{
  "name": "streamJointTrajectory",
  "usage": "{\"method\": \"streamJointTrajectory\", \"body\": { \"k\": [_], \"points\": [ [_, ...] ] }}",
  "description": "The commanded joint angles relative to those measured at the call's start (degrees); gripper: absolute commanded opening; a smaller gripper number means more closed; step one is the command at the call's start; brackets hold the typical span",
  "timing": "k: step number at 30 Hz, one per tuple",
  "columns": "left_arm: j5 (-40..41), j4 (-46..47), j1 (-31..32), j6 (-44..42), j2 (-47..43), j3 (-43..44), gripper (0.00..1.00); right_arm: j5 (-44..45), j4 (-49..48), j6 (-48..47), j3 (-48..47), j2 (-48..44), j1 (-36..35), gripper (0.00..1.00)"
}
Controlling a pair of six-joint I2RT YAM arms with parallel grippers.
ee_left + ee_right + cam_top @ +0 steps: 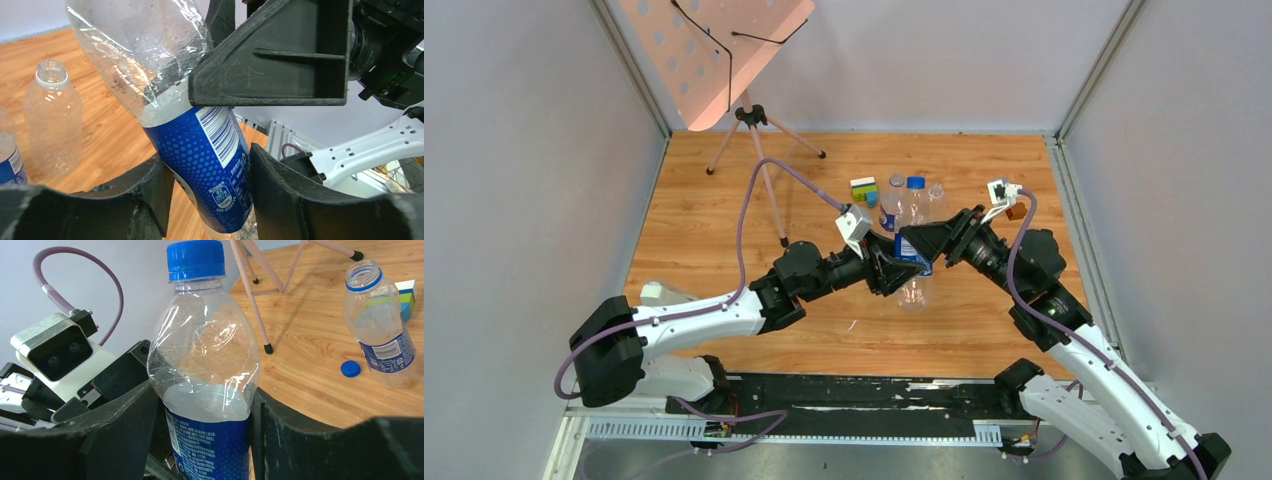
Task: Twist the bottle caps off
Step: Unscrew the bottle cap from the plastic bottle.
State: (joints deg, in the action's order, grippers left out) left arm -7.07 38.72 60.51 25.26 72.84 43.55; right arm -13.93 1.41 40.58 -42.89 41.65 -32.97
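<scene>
Top view: finds held bottle [914, 256] tilted at mid-tabletop [724, 250], left pincer [892, 270] and right pincer [921, 243] closed on it from opposite sides. Notes open wood to the left, standing bottles [914, 200] just behind.
Left wrist: sees fingers [285, 200] pressed to blue label, crinkled clear wall above.
Right wrist: sees blue cap [195, 259] seated on neck; records loose cap [350, 368] lying beside open bottle [380, 330].
</scene>
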Motion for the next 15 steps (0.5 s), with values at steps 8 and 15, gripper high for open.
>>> {"method": "streamJointTrajectory", "body": {
  "k": [8, 15],
  "points": [
    [-0.6, -12.3, 0.0, -12.1, -3.4, 1.8, 0.40, 4.3, 3.3, -2.0, 1.2, -5.2, -0.4, 0.84],
    [-4.9, -34.5, -0.1, -22.1, -7.6, 5.2, 0.37, -2.0, 13.7, -8.0, -7.9, 0.7, 2.1, 0.84]
  ]
}}
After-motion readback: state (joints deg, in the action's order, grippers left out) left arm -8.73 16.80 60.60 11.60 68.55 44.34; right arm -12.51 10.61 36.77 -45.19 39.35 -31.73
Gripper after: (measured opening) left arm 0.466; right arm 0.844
